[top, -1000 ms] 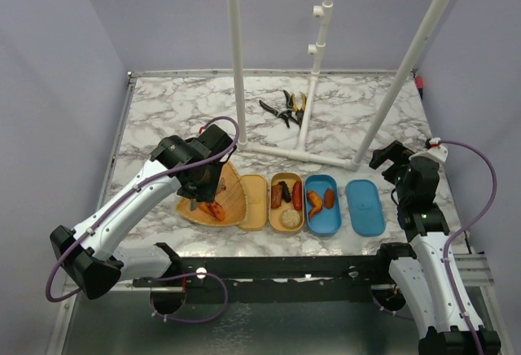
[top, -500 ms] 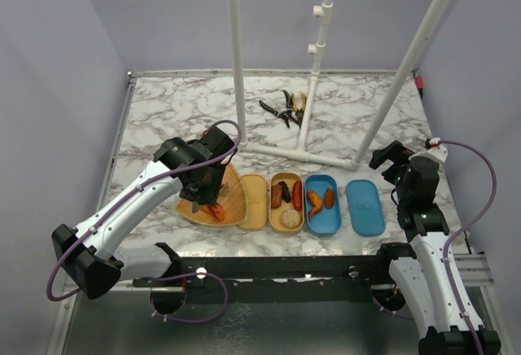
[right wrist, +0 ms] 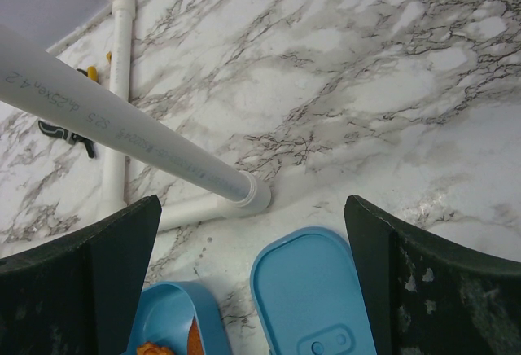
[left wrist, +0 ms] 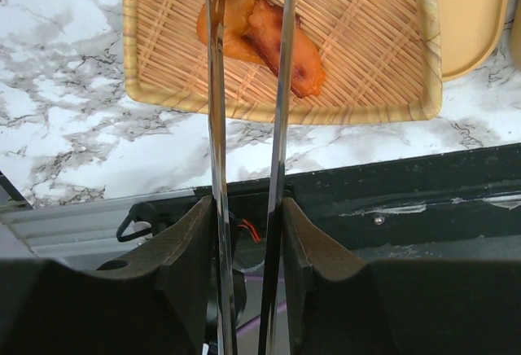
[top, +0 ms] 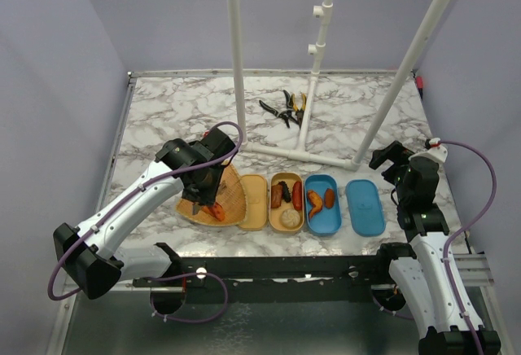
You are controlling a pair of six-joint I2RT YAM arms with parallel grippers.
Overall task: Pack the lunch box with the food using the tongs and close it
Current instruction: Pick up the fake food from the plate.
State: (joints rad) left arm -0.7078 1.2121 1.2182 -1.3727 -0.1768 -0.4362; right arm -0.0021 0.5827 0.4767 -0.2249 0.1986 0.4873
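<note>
The long thin grey metal tongs [left wrist: 216,111] are held over the woven bamboo tray [left wrist: 366,46], where orange and red toy food pieces [left wrist: 285,50] lie between the tong arms in the left wrist view. A piece could be squeezed off-centre and slip sideways, or be dropped in transfer, if the tongs twist or close unevenly. The tong tips are cut off by the frame edge, so capture cannot be confirmed. The left gripper [left wrist: 248,208] is pressed partly closed on the tong arms, which stand apart. Further right, the beige compartment [top: 273,202] and blue compartment [top: 334,212] hold food; the blue lid [top: 364,207] lies beside them. The right gripper [right wrist: 252,204] is spread fully, holding nothing.
</note>
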